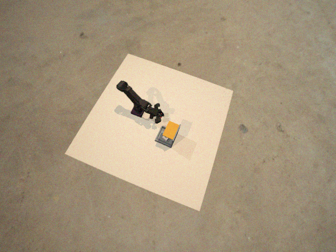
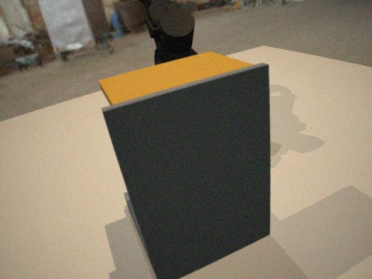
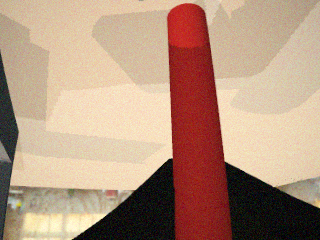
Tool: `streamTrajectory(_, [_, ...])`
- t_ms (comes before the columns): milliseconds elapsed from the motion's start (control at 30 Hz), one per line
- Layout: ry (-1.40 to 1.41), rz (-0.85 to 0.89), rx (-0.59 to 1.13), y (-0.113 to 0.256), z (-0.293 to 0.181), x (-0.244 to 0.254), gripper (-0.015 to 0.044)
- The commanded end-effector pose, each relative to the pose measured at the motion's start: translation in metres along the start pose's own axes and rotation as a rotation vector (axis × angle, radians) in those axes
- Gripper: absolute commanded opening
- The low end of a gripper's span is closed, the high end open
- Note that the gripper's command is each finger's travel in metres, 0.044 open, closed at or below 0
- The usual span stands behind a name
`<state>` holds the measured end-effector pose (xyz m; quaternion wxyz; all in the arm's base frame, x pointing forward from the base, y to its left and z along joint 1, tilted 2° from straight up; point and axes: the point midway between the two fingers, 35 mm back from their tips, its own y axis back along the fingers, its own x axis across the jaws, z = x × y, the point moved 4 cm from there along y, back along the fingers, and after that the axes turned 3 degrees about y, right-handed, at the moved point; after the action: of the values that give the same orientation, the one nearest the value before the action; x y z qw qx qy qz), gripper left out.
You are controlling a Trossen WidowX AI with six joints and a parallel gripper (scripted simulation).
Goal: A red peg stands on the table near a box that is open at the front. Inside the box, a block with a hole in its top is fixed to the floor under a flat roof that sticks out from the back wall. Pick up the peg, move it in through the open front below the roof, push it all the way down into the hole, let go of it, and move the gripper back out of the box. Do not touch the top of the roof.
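My gripper [image 1: 162, 114] [image 3: 191, 168] is shut on the red peg [image 3: 194, 100], with a black finger on each side of it. In the wrist view one end of the peg stands well out past the fingers. The gripper and peg are outside the box, beside it. The dark grey box [image 2: 198, 168] shows its back wall in the exterior view. The flat orange roof [image 1: 171, 130] [image 2: 177, 73] sticks out from that wall. A pale part of the block [image 1: 165, 137] shows by the roof's edge; its hole cannot be made out. The exterior view hides the fingers and peg behind the box.
The box's low grey rim [image 1: 158, 133] runs around its floor. A dark edge of the box [image 3: 6, 135] shows at the left of the wrist view. The arm [image 1: 133, 94] [image 2: 174, 42] stands on the pale square table [image 1: 130, 151]. Shadows lie around the arm and box.
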<state>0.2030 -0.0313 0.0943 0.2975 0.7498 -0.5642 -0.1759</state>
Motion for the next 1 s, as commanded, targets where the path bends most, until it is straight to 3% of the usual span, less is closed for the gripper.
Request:
streamTrajectory(0, [0.006, 0.007, 0.01, 0.006, -0.009, 0.001, 0.0])
streamTrajectory(467, [0.003, 0.008, 0.009, 0.018, -0.02, 0.0, 0.0])
streamTrajectory(967, [-0.05, 0.073, 0.005, 0.018, -0.025, 0.031, 0.0])
